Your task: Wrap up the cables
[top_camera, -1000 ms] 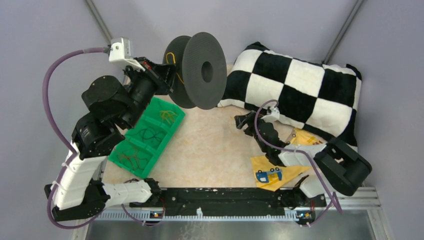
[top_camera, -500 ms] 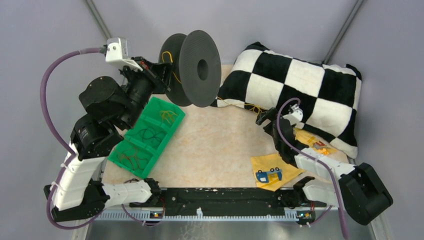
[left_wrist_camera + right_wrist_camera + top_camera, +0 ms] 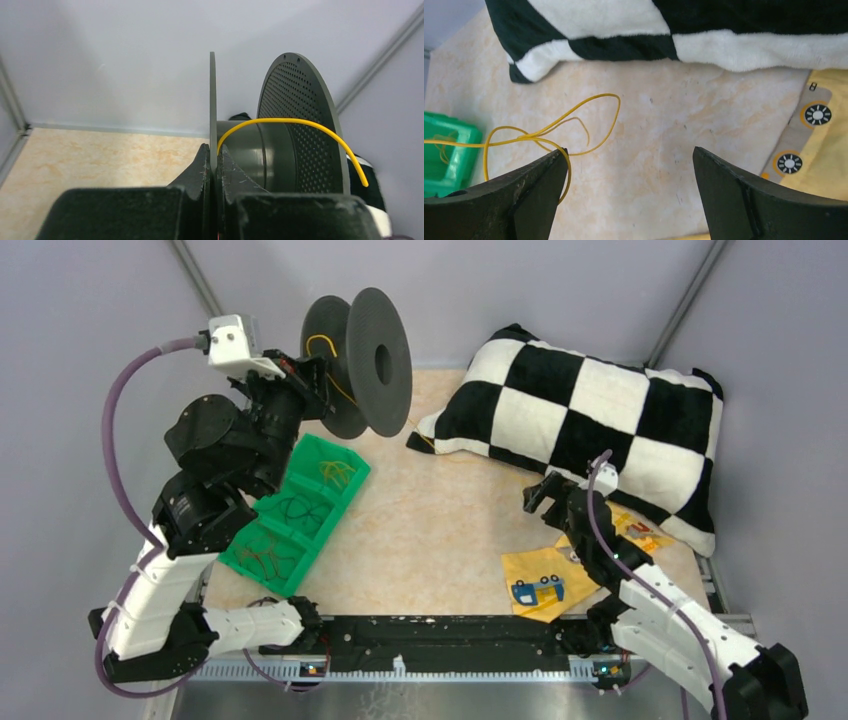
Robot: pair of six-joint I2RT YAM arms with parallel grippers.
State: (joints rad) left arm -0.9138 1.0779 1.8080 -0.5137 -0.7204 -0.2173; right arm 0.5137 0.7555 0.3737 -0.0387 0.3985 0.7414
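A black spool [image 3: 355, 360] is held up in the air at the back left. My left gripper [image 3: 318, 390] is shut on the thin edge of its near flange [image 3: 212, 100], one finger on each side. A yellow cable [image 3: 292, 120] arcs over the spool's hub [image 3: 267, 152], and its free end hangs by the perforated far flange. More of the cable hangs in loose loops [image 3: 589, 107] in the air by the pillow's corner. My right gripper [image 3: 630, 150] hovers open beside them. One loop lies against its left fingertip [image 3: 555, 161], and nothing sits between the jaws.
A black and white checkered pillow [image 3: 590, 430] fills the back right. A green tray [image 3: 300, 505] holding small wire bundles sits on the left, under the left arm. A yellow cloth [image 3: 545, 580] with a blue piece lies at the front right, below the right gripper [image 3: 548, 495].
The left arm has carried the spool to the left and back. The right gripper has opened wider and drawn away to the right and nearer, with the yellow loops in the air at its left finger.
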